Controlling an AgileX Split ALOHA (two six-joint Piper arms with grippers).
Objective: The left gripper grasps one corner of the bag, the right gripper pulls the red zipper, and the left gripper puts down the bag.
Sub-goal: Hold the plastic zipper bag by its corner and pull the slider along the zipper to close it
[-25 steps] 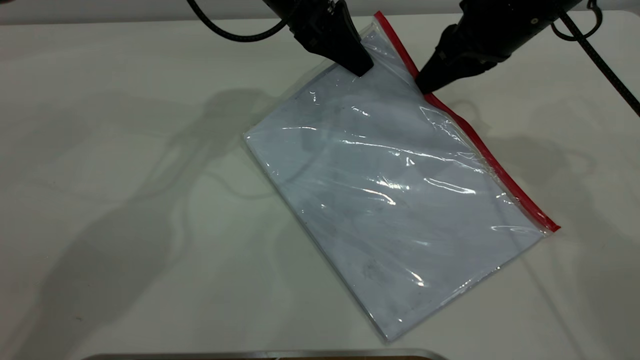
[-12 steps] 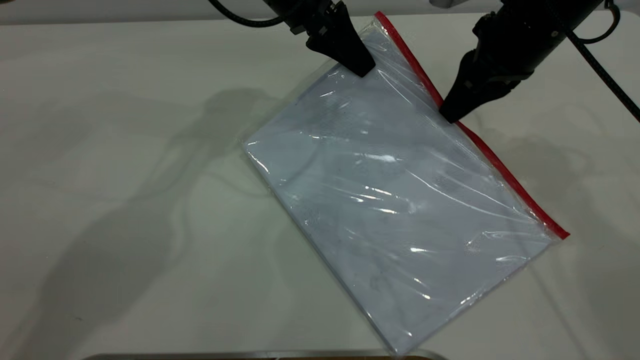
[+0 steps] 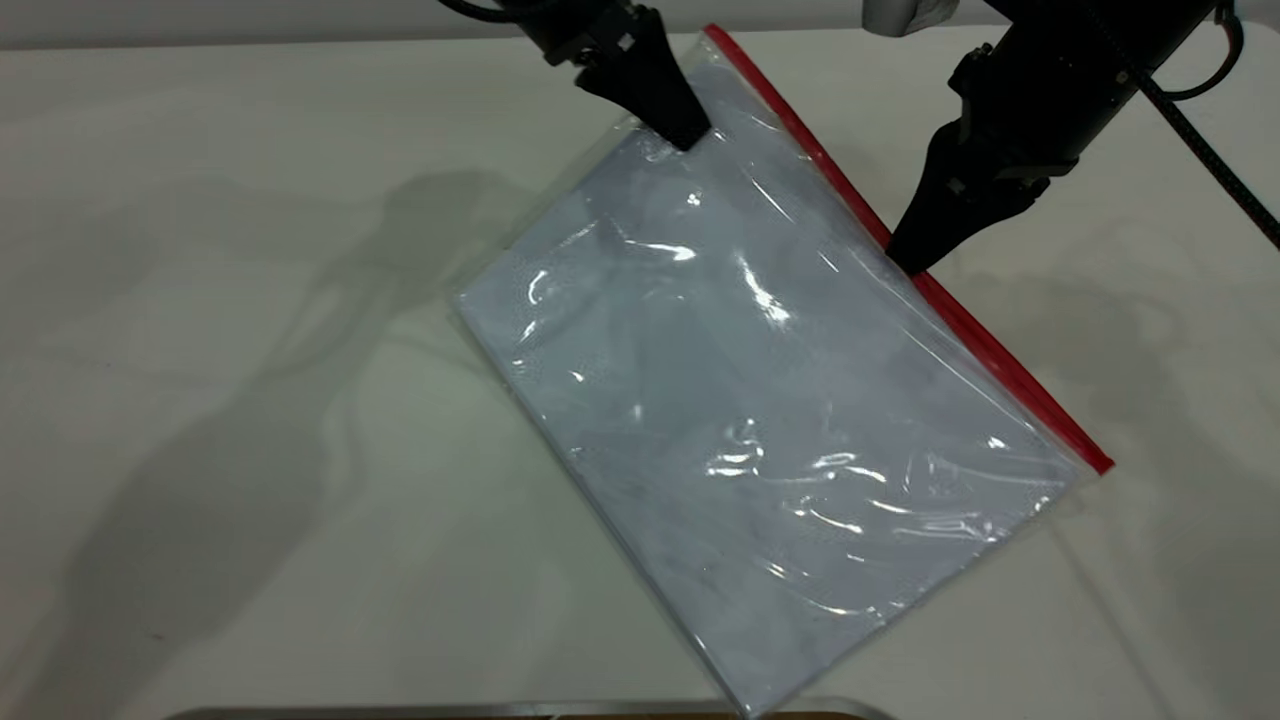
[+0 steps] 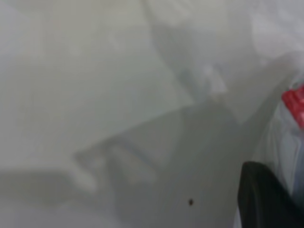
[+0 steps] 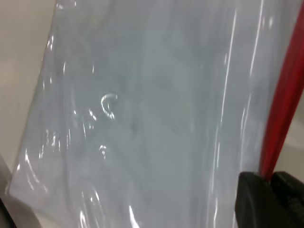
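clear bag [image 3: 760, 400], red zipper [image 3: 990, 350], black grippers

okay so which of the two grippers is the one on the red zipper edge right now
The right gripper: its tips meet the red zipper partway along. The left gripper instead pinches clear plastic at the bag's top corner.

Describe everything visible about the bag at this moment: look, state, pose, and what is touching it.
The bag is a flat, clear, glossy, wrinkled plastic pouch with white sheets inside and the red zipper along one long edge. It lies diagonally on the white table, its far end apparently raised. The left gripper pinches the plastic near the far corner; the right gripper is closed on the red strip about midway.
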